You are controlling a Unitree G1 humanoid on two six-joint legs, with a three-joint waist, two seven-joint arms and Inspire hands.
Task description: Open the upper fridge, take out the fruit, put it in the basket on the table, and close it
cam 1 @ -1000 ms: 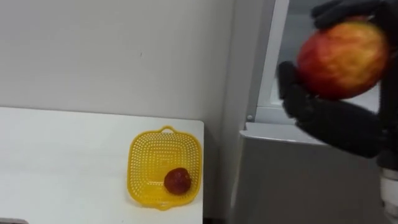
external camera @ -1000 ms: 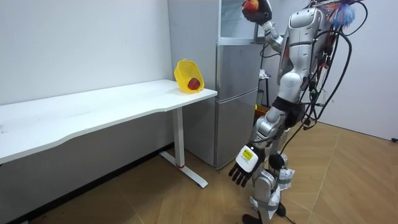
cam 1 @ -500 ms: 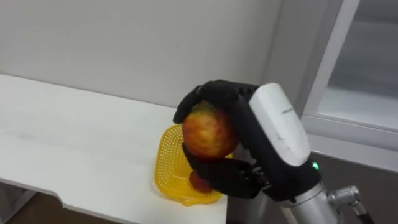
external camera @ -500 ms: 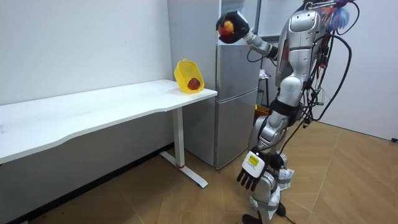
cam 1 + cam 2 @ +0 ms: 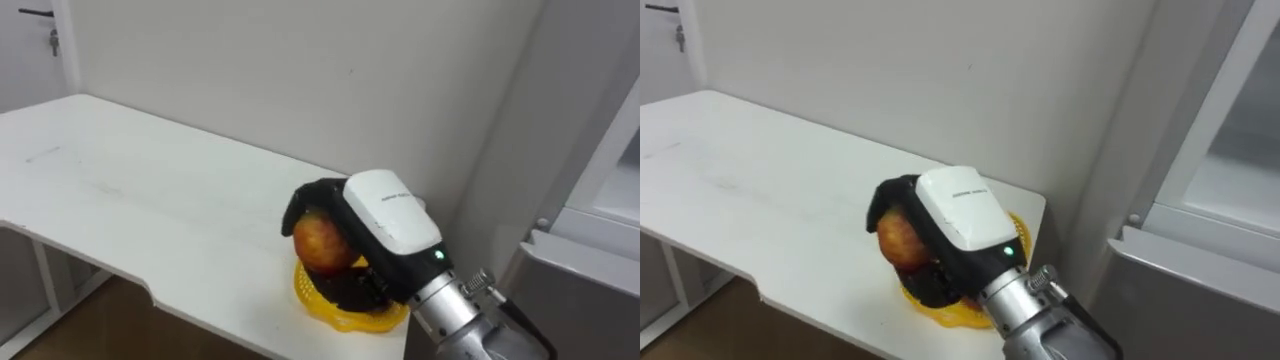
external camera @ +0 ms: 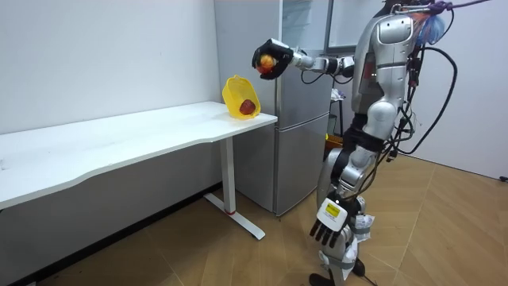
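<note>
Swung away from the fridge (image 6: 302, 127), my right hand (image 5: 385, 215) now hovers just above the basket (image 5: 345, 315). Its fingers are curled round the apple (image 5: 322, 240), clear of the basket. Left hand (image 6: 329, 226) hangs well below the basket, fingers relaxed.

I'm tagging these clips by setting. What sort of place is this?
Probably a test room fitted out like a kitchen corner, not a lived-in home: a grey fridge beside a long white table, a yellow basket on it, bare walls and wood floor.
</note>
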